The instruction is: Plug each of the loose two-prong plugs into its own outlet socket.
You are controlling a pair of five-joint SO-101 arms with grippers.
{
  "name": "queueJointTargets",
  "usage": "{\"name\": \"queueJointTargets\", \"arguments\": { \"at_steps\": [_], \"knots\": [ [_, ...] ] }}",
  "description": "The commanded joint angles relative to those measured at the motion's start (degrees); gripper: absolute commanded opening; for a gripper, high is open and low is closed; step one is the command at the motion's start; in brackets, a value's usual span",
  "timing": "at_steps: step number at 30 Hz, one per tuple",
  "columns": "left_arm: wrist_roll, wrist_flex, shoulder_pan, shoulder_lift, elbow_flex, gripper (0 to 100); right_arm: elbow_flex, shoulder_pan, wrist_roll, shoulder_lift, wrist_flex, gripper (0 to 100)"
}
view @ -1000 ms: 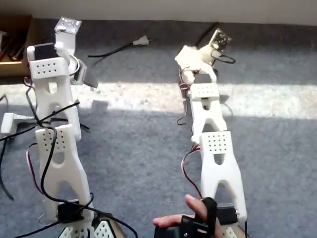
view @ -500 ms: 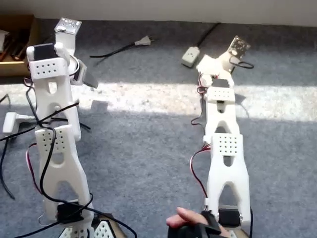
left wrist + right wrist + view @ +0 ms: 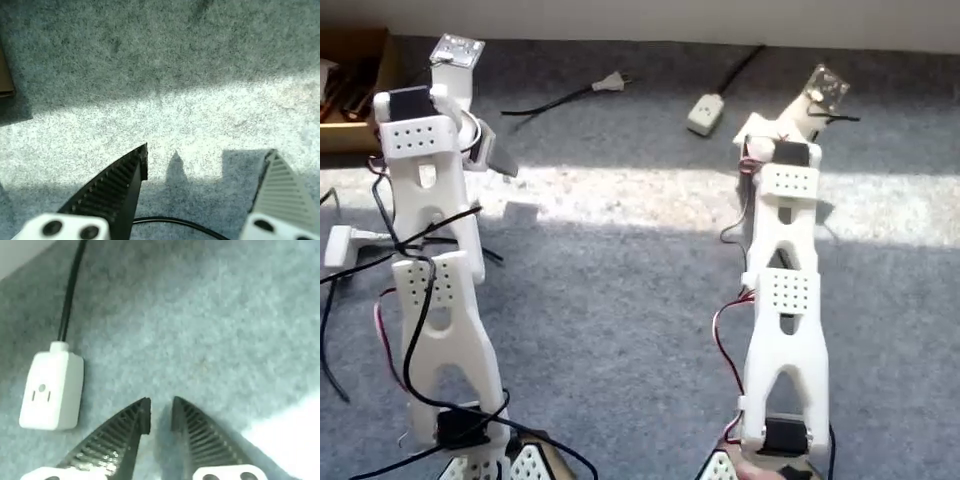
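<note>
At the far left of the grey carpet (image 3: pixel 620 330) a white outlet socket lay with a plug already in it, its cable trailing off past the left arm (image 3: pixel 430 250). That arm's left hand (image 3: pixel 208 150) hung over a sunlit band of carpet with its two fingers spread wide apart and nothing between them; a thin black cable (image 3: pixel 170 220) ran across below the fingers. From above, the left hand (image 3: pixel 492 150) sat near the far end of its arm, at the edge of the bright strip.

Farther right, near the far edge of the carpet, a loose two-prong plug (image 3: pixel 610 82) lay on its black cord (image 3: pixel 545 103), well apart from both arms. To its right lay the other white outlet socket (image 3: pixel 705 113), its slots facing up and its own dark lead (image 3: pixel 742 62) running away toward the wall.

Just beside the socket (image 3: pixel 50 390) hovered the right hand (image 3: pixel 160 401), at the tip of the right arm (image 3: pixel 782 300). Its toothed fingers were all but together, only a slit between the tips, gripping nothing and not touching the socket.
</note>
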Motion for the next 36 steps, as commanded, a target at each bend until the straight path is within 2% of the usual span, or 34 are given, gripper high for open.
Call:
{"name": "queueJointTargets", "arguments": {
  "at_steps": [1,3,5,8,11,13,15,18,22,30,36],
  "knots": [
    [-0.09,-0.53,0.75,-0.4,-0.48,35,-6.46,-2.07,-7.3,-5.93,4.62,22.4],
    [-0.09,-0.44,0.84,-0.4,-0.31,35,-6.46,-0.75,-10.11,-6.11,5.14,25.2],
    [-0.09,-0.26,0.92,-0.4,-0.22,35,-6.46,1.63,-6.15,-6.11,8.22,25.2],
    [-0.09,-0.44,1.19,-0.4,-0.4,36,-6.46,4.62,6.33,-6.11,15.43,25.2],
    [0.0,-0.09,2.42,-0.84,-0.48,36,-6.46,6.9,22.24,-8.31,24.04,25.2],
    [0.26,-0.09,3.21,-1.19,-1.19,36,-6.46,7.34,28.13,-12.62,29.85,25.2],
    [1.05,0.97,3.65,-2.33,-4.35,36,-6.46,7.43,28.57,-19.03,34.51,25.2],
    [6.24,4.13,3.82,-5.23,-9.63,35,-6.02,8.66,28.66,-29.67,34.24,25.2],
    [6.95,4.22,4.62,-11.91,-10.68,35,-2.15,8.92,29.1,-41.36,34.24,25.2],
    [4.84,4.22,7.78,-26.07,-2.86,35,38.81,6.55,37.1,-63.6,33.1,25.2],
    [2.9,4.22,4.97,-36.62,11.91,35,53.49,12.62,37.27,-76.18,29.85,25.2]
  ]
}}
